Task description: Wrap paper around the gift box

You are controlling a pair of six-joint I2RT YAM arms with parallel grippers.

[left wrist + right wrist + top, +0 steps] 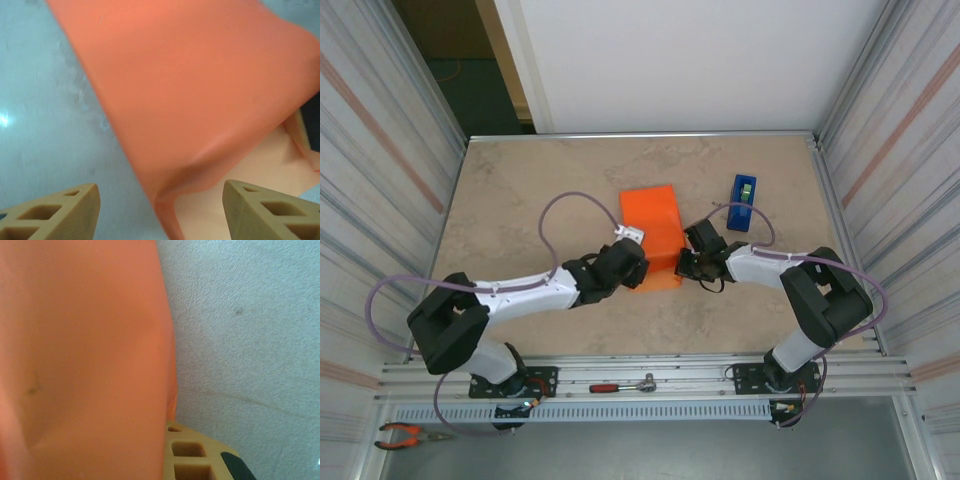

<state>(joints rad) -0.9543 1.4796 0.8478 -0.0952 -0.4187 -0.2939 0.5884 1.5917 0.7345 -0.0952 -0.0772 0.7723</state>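
Paper first: the bright orange thin paper sheet (655,225) sits at the middle of the beige marbled tabletop (520,200) in the top view, folded up into a blocky, box-like shape with a flat flap spreading toward the lower edge of the frame. The left gripper (638,270) is at the lower left of that shape. In its wrist view its tan fingers (60,212) stand spread wide in the bottom corners of the frame, with a folded corner of the sheet (200,90) between them and no grip on it. A paler peach surface shows under the fold at the lower right (box or underside of the sheet, I cannot tell).

The right gripper (685,265) is at the lower right of the orange shape. In its wrist view the sheet (80,350) covers the left half. One tan finger (192,455) touches its edge, and the fingers are pressed together on it.

A blue tape dispenser (742,202) stands to the upper right, apart from the paper.
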